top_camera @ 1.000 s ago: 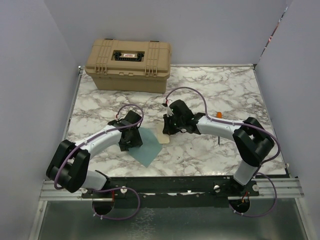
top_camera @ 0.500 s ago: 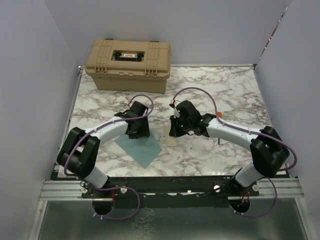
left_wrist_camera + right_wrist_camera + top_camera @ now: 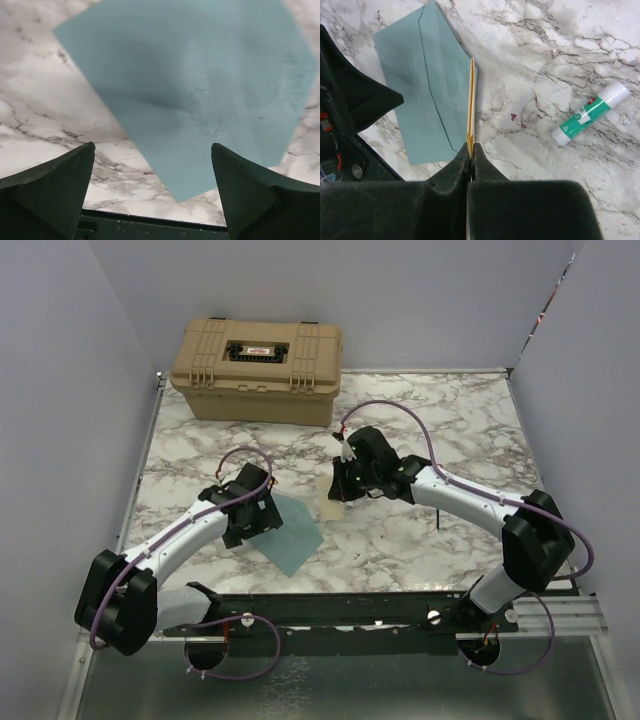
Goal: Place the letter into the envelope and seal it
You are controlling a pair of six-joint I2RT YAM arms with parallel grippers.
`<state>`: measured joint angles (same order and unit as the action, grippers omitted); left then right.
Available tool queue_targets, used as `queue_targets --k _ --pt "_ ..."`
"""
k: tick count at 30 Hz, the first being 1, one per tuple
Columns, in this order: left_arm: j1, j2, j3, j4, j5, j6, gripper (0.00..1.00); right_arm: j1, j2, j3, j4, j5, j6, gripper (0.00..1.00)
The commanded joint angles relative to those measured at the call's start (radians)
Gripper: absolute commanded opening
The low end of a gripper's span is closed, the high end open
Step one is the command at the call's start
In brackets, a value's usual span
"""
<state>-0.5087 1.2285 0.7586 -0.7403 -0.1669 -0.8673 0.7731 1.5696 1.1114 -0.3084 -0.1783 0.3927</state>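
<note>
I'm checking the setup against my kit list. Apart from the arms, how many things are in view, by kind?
Envelope: 1
Letter: 1
Glue stick: 1
Tan case: 1
Thin dark tool: 1
Total: 5

Your left fingers [image 3: 55, 185] have sprung wide open over the envelope [image 3: 200, 90], and that arm has risen a little. Your right fingers [image 3: 485, 170] have risen.
</note>
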Motion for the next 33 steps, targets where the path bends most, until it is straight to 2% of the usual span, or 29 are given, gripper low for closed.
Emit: queue_targets --k 1,7,13,18,23,26,29,33 --pt "0.035 -0.026 -0.103 0.022 0.02 -0.12 0.99 0.001 0.044 0.051 -0.008 -0.05 0.001 0.0" --pt "0.061 -0.016 -0.212 0.21 0.115 -0.127 0.98 0.002 0.046 0.068 -0.021 -0.052 -0.009 0.01" --pt "0.071 0.034 -0.193 0.347 0.199 0.002 0.88 0.002 0.052 0.043 -0.013 -0.076 -0.007 0.0" --pt "0.078 0.118 -0.097 0.354 0.21 0.13 0.84 -0.007 0.096 0.045 -0.01 -0.142 -0.037 0.0" --pt "0.083 0.195 -0.035 0.376 0.233 0.197 0.83 -0.043 0.169 0.072 -0.024 -0.229 -0.038 0.0" --pt "0.085 0.218 -0.004 0.376 0.236 0.205 0.83 -0.063 0.201 0.075 -0.021 -0.255 -0.033 0.0" --pt "0.088 0.227 0.025 0.303 0.224 0.162 0.83 -0.083 0.23 0.082 -0.028 -0.285 -0.033 0.01" --pt "0.087 0.213 0.011 0.221 0.218 0.102 0.75 -0.097 0.281 0.092 -0.026 -0.349 -0.002 0.01"
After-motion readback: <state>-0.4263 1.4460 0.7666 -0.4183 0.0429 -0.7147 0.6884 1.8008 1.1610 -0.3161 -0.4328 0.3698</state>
